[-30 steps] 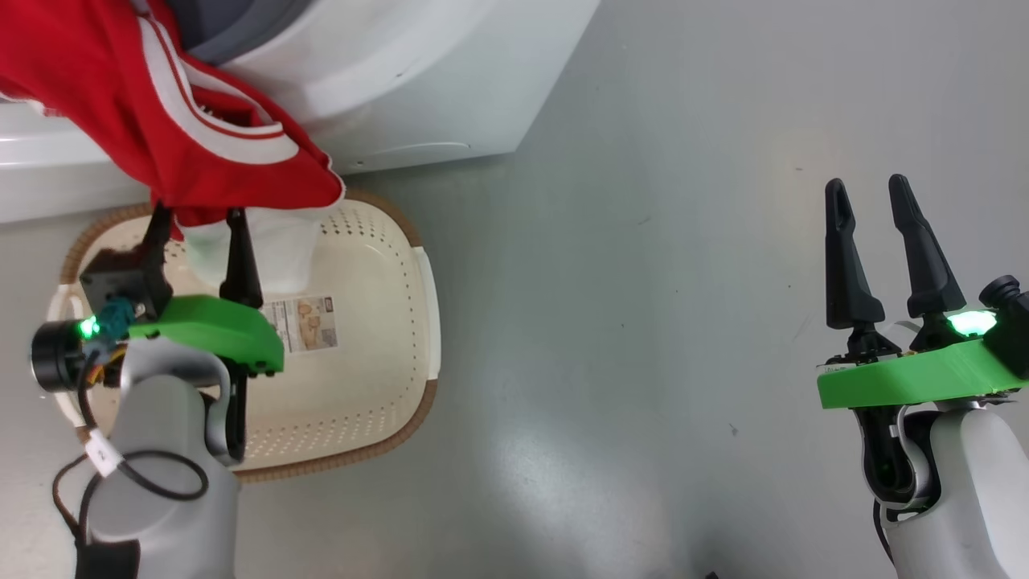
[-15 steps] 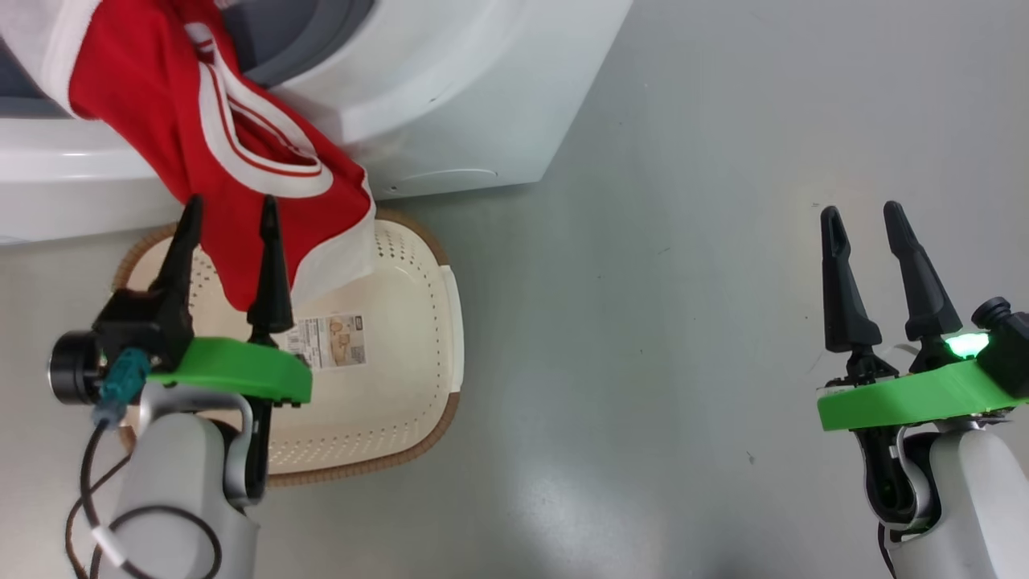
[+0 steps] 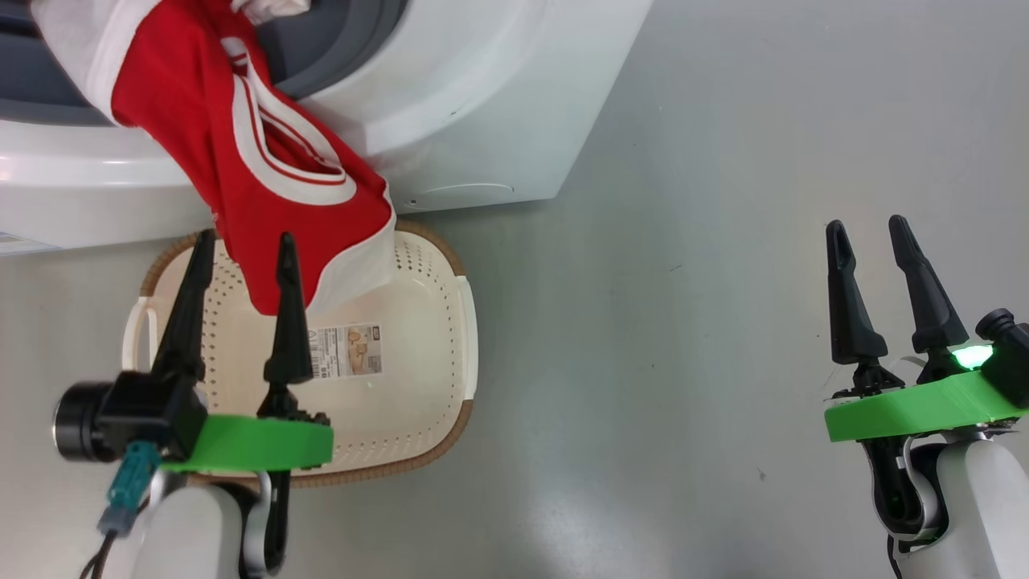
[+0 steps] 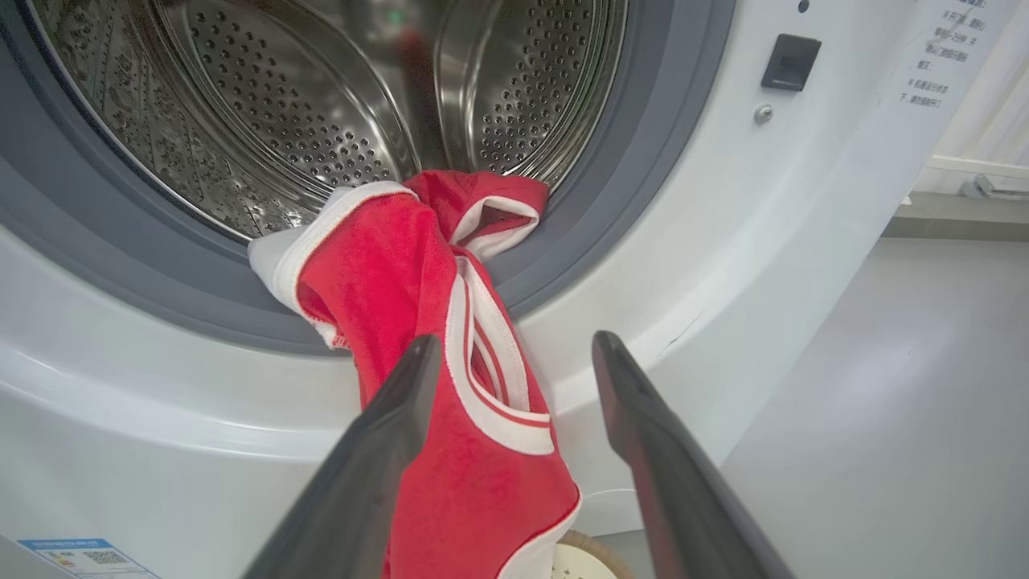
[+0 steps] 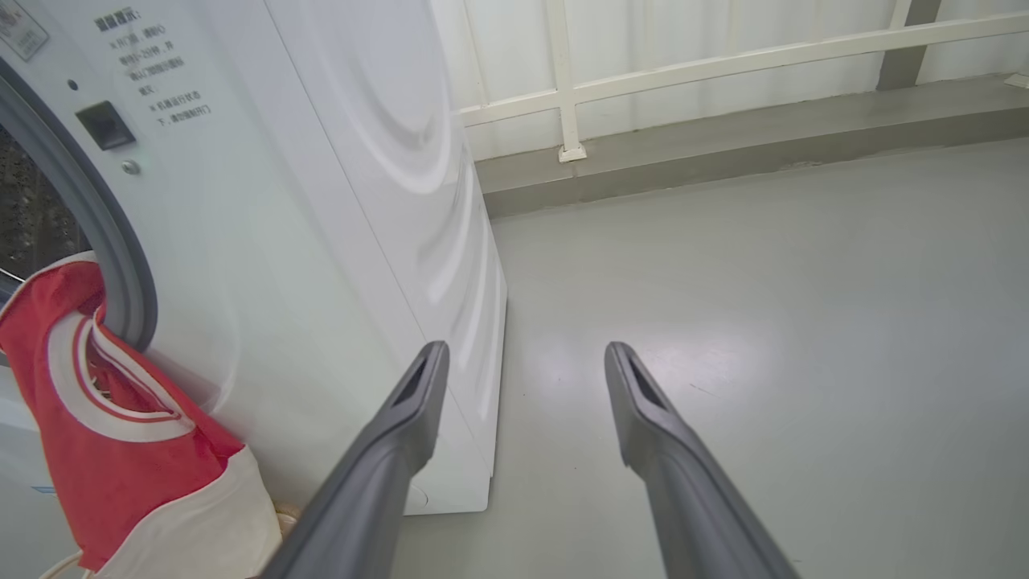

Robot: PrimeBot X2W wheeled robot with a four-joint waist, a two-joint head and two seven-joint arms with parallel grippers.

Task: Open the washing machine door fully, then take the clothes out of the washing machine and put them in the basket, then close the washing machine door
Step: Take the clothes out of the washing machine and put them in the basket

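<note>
Clothes [image 3: 273, 193] hang off washing machine [image 3: 482, 96], just beyond left claw [image 3: 246, 236].

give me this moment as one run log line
step: unloading | clothes: hanging from washing machine mouth over basket | left gripper: open, empty | right gripper: open, empty

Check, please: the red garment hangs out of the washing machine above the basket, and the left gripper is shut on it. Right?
No: the left gripper is open, not shut on the red garment; the left wrist view shows it. The rest is right.
</note>
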